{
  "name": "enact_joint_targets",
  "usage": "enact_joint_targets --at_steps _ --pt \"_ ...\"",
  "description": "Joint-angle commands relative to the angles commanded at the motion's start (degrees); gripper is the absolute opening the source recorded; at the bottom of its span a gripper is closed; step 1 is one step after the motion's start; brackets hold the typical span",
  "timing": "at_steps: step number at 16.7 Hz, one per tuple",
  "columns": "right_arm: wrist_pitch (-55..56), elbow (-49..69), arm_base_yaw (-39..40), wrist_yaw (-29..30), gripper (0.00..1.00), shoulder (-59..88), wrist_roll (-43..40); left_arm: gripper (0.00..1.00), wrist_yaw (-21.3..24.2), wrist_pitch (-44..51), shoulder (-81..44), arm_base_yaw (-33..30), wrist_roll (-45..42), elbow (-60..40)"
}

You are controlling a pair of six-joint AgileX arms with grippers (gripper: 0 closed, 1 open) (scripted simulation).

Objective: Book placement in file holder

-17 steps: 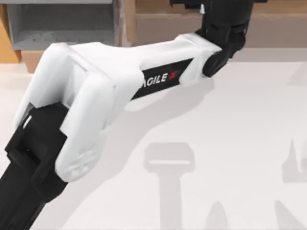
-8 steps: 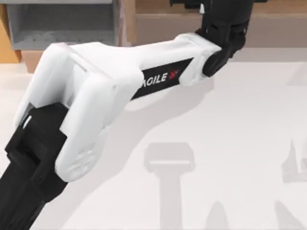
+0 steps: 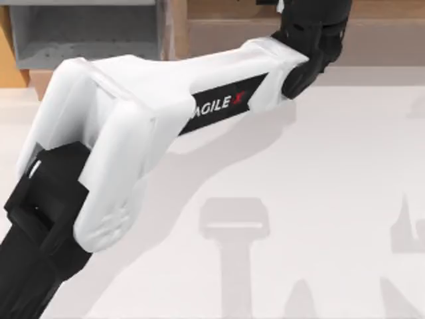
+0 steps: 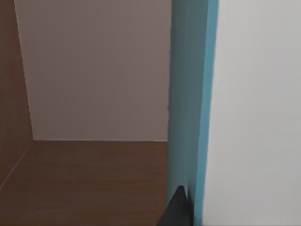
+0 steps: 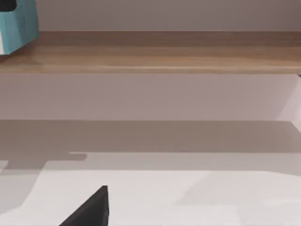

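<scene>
The left gripper (image 4: 176, 207) shows as a dark fingertip pressed against the teal cover of the book (image 4: 190, 94), so it appears clenched on the book, holding it upright and edge-on to its own camera. That upright hold suits sliding a thin book into a narrow slot. Just beyond the book lies a brown wooden surface (image 4: 89, 179) with a pale wall behind it. Seen from above, the left arm (image 3: 133, 113) stretches from the near left corner across to the far side of the table (image 3: 319, 173), its wrist over the long wooden shelf (image 3: 226, 30). The file holder (image 3: 86, 33) stands well to the left of that wrist, with nothing visible inside it, so the book seems to me not yet placed. The right gripper (image 5: 89, 209) sits parked near the table, its state impossible to tell; far off it sees the book (image 5: 19, 23) above the shelf.
</scene>
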State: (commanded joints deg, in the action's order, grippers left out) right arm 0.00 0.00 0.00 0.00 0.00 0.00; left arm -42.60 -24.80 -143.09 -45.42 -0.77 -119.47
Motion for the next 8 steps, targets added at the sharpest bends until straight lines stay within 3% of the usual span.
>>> enact_joint_targets --at_steps 3,8 --pt "0.0 0.0 0.0 0.0 1.00 0.0 0.0 0.00 -0.7 -0.2 1.2 -0.3 -1.0 0.9" --pt "0.0 0.0 0.0 0.0 1.00 0.0 0.0 0.00 -6.9 -1.0 9.6 -2.8 -9.7 12.4"
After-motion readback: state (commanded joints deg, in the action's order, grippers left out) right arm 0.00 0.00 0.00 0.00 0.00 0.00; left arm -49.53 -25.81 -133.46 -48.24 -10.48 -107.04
